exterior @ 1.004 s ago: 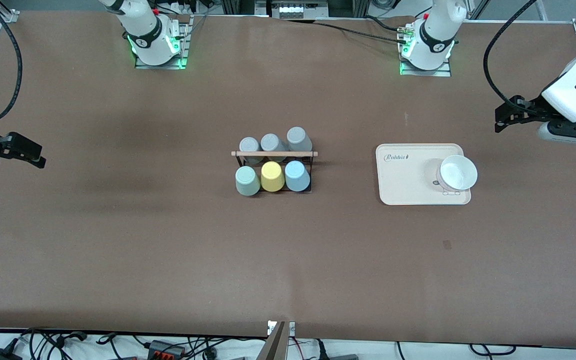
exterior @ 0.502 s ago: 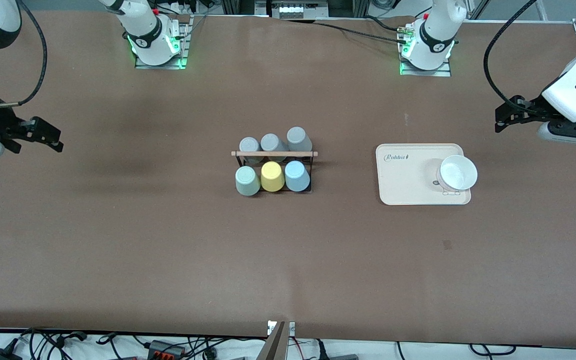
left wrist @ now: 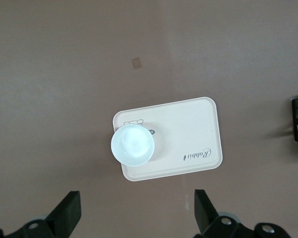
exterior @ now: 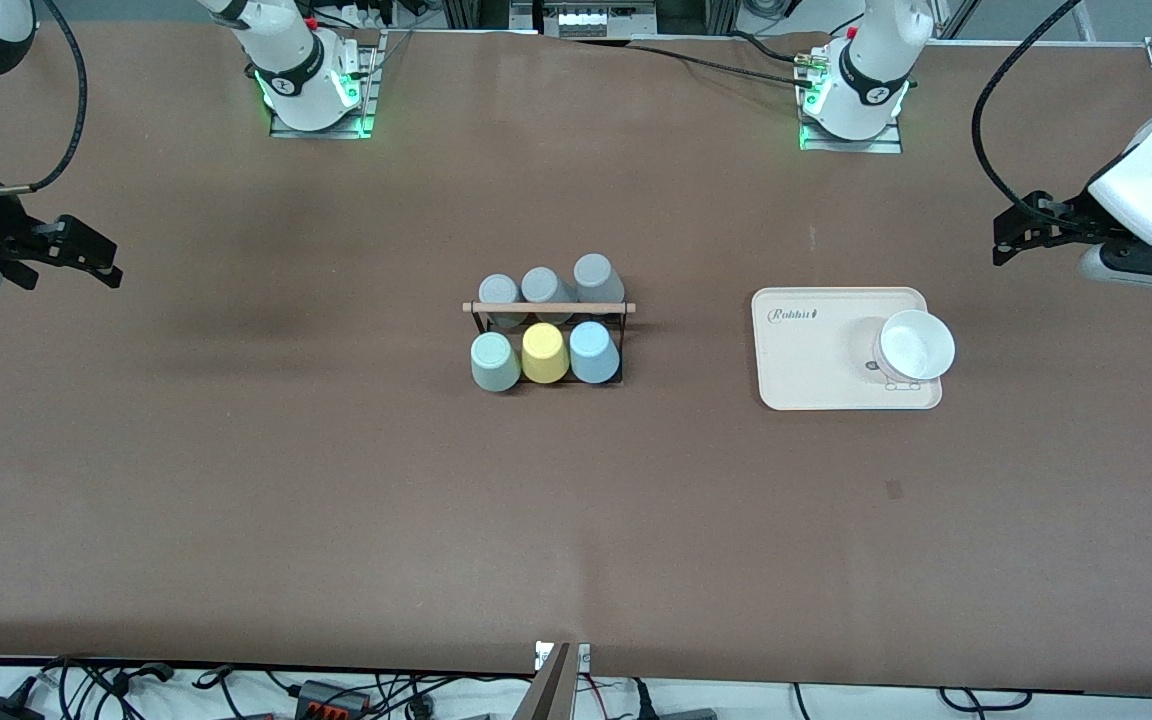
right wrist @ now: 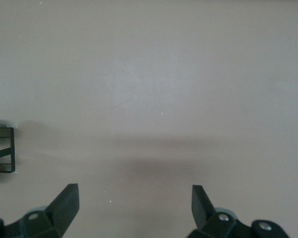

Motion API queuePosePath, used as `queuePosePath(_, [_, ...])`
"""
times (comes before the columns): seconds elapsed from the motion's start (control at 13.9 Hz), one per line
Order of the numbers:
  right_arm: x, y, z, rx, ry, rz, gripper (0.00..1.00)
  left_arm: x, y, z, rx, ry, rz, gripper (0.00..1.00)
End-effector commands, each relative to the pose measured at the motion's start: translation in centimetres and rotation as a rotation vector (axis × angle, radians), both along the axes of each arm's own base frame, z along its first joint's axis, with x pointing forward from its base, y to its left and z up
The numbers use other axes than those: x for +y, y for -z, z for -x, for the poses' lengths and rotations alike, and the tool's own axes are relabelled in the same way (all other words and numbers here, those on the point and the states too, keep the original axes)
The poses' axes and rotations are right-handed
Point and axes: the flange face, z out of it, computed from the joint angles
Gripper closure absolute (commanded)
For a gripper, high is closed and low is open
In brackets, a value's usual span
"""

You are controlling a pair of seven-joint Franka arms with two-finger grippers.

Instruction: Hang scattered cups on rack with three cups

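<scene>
Bare table (exterior: 336, 480) around rack (exterior: 548, 330)

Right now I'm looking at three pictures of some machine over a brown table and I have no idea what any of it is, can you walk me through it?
These are two robot arms with two-finger grippers. The wide picture looks down from across the table; the other two come from cameras on each arm's wrist. Mid-table stands a black wire rack with six cups upside down on it: three grey cups, then a mint green cup, a yellow cup and a light blue cup. Toward the left arm's end lies a beige tray with a white bowl on it. The left gripper and the right gripper hang open at the table's ends, holding nothing.
</scene>
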Motion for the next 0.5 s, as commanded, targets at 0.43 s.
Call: queuePosePath(0.43, [-0.12, -1.44, 0.77, 0.006, -0.001, 0.000, 0.00, 0.23, -0.55, -0.22, 0.001, 0.009, -0.004, 0.00])
